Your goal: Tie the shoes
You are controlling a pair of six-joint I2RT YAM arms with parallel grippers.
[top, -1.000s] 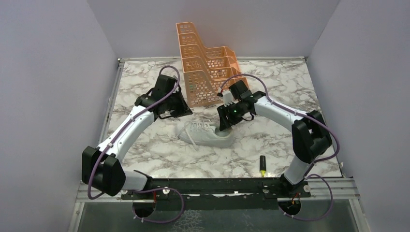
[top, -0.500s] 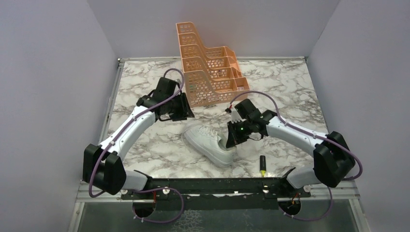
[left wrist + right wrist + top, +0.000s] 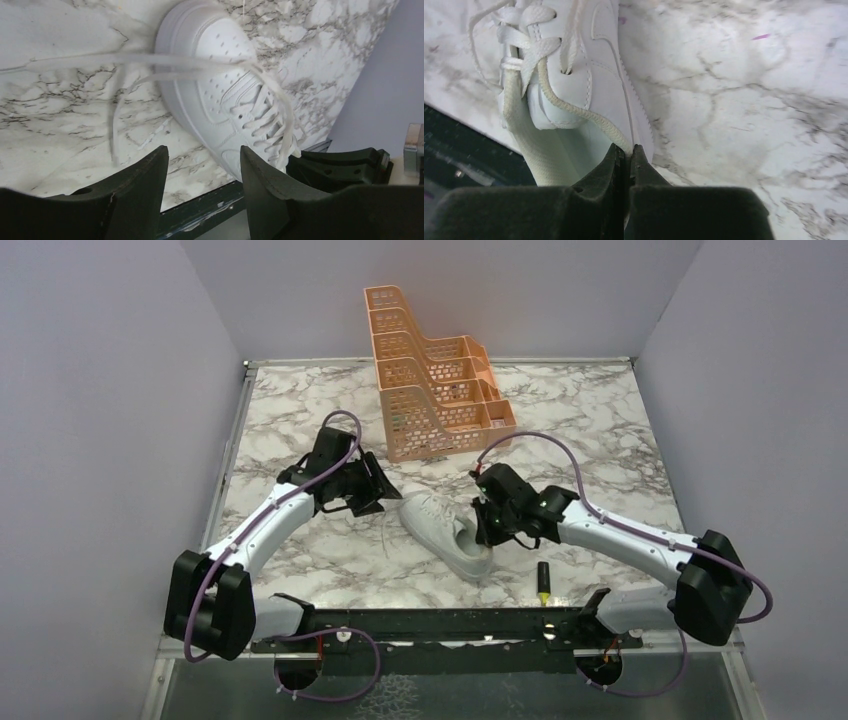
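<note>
Sneaker point(image 3: 443, 528) lies centred on the marble table point(image 3: 600, 430), toe toward 10 o'clock, laces point(image 3: 125, 58) loose. Your right gripper point(image 3: 626, 150), at the sneaker's heel end, is pinched tight on its collar rim; your left gripper point(image 3: 203, 152), off the toe, stands wide, holding nothing. Orange rack point(image 3: 430, 400) stands at 12 o'clock, yellow marker point(image 3: 543, 583) at 4.

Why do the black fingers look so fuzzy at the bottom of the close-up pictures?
Left wrist: the left gripper sits very close to the lens, so it looks soft, and the loose lace smears. Right wrist: the right gripper, pinching the collar rim, blurs likewise; the sneaker is sharper. Top view: evenly lit, sharp.
</note>
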